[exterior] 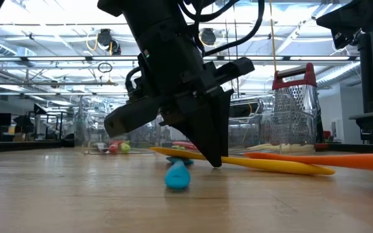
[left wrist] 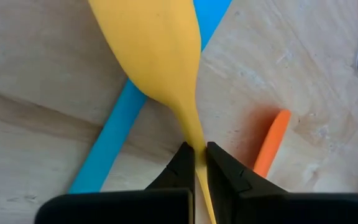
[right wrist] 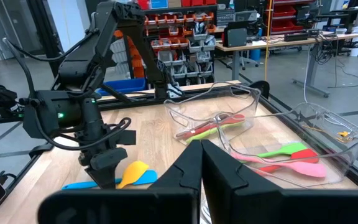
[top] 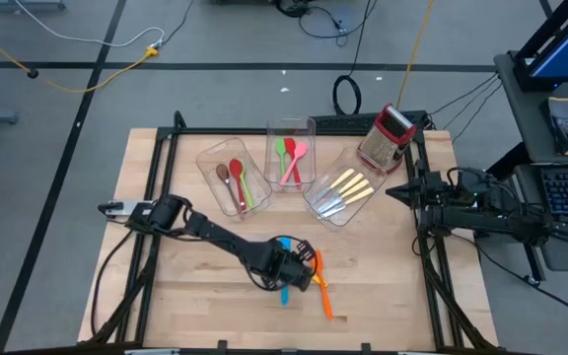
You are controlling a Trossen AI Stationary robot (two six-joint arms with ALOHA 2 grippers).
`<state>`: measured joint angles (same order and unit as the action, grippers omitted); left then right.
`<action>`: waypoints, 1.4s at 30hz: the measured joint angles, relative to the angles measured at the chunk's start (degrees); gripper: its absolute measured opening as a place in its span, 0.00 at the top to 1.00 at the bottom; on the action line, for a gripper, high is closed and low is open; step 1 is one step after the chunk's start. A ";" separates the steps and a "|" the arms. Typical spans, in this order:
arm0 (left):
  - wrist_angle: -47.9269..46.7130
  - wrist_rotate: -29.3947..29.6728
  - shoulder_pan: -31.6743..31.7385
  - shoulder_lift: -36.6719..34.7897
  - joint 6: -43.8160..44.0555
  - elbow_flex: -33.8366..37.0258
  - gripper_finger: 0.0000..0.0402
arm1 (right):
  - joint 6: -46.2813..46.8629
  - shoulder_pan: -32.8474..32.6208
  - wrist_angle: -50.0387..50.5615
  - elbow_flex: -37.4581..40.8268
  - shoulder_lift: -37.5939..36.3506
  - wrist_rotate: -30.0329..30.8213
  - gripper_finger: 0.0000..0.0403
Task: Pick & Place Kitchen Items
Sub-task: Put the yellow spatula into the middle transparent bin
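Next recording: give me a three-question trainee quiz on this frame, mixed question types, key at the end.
1. True or false: the left gripper has its jaws closed on the yellow spatula.
2. Which spatula lies under the yellow one? A) pink B) blue C) green
3. Fill in: the cream-handled cutlery lies in the bin nearest the ____.

Key:
1. True; the jaws pinch its thin neck.
2. B, the blue spatula.
3. Box grater, at the table's back right. The right gripper waits shut by the right edge.

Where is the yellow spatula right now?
In the high view, the yellow spatula lies near the table's middle, crossing the blue spatula, pinched by the left pincer.
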<state>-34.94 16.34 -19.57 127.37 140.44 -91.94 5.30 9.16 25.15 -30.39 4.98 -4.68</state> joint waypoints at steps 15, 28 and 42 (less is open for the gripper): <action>0.20 1.04 -1.16 0.05 -0.31 -0.11 0.97 | 0.00 -0.01 0.00 0.00 0.01 0.06 1.00; -3.44 2.44 -1.55 0.29 -0.63 -3.06 0.97 | 0.00 0.00 0.00 0.00 -0.01 0.08 1.00; -5.34 4.54 -1.95 0.16 -1.06 -5.81 0.99 | -0.03 0.01 0.00 0.00 -0.01 0.08 1.00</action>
<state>-40.28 20.88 -21.53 127.52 139.39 -97.75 5.27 9.17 25.15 -30.39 4.97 -4.60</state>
